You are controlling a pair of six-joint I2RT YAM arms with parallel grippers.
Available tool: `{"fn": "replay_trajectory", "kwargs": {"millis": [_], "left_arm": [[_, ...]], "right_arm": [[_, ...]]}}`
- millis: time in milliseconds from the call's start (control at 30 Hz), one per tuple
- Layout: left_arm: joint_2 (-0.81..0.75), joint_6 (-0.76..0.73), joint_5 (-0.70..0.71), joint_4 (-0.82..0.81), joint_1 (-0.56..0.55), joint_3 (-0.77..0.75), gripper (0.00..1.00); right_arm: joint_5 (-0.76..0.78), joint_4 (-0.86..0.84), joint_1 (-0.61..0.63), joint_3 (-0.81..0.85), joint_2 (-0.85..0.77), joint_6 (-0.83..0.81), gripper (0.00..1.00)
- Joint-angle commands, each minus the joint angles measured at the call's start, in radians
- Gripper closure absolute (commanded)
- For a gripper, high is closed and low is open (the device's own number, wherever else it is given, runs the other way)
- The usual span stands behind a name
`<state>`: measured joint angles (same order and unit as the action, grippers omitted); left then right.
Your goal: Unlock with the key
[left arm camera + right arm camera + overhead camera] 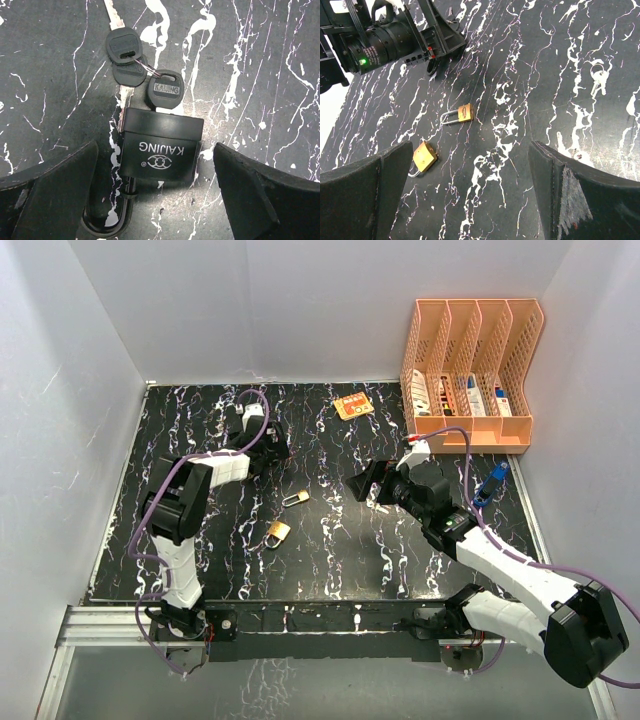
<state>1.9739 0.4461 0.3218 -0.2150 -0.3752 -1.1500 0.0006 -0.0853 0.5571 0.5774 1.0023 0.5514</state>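
A black KAIJING padlock [160, 147] lies on the marbled table between the open fingers of my left gripper [157, 200], which hovers just above it without touching. A black-headed key [165, 90] sits in its keyhole, with two more black keys [125, 47] on the same ring. Its shackle [107, 220] curves off at the lower left. In the top view my left gripper [268, 448] hides the lock. My right gripper [475, 200] is open and empty above bare table, right of centre [368, 485].
Two brass padlocks [465, 113] [424, 157] lie mid-table, also in the top view [295, 498] [277, 533]. A silver key bunch [597, 80] lies near my right gripper. An orange card [352, 406] and an orange file rack [470, 370] stand at the back right.
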Motion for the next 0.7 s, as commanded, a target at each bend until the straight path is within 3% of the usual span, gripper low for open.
{"fn": "replay_trajectory", "kwargs": {"millis": [0,333,667], "left_arm": [[-0.100,-0.021,0.024,0.039,0.005,-0.008,0.02],[-0.424,0.016,0.017,0.023,-0.048,0.171,0.02],[-0.691,0.117,0.037,0.043,-0.286,0.427,0.02]], "right_arm": [[0.012,-0.036,0.001,0.005,0.001,0.000,0.02],[0.121,0.075,0.001,0.053,0.092,0.053,0.03],[0.274,0.327,-0.001,0.209,0.316,0.060,0.25]]}}
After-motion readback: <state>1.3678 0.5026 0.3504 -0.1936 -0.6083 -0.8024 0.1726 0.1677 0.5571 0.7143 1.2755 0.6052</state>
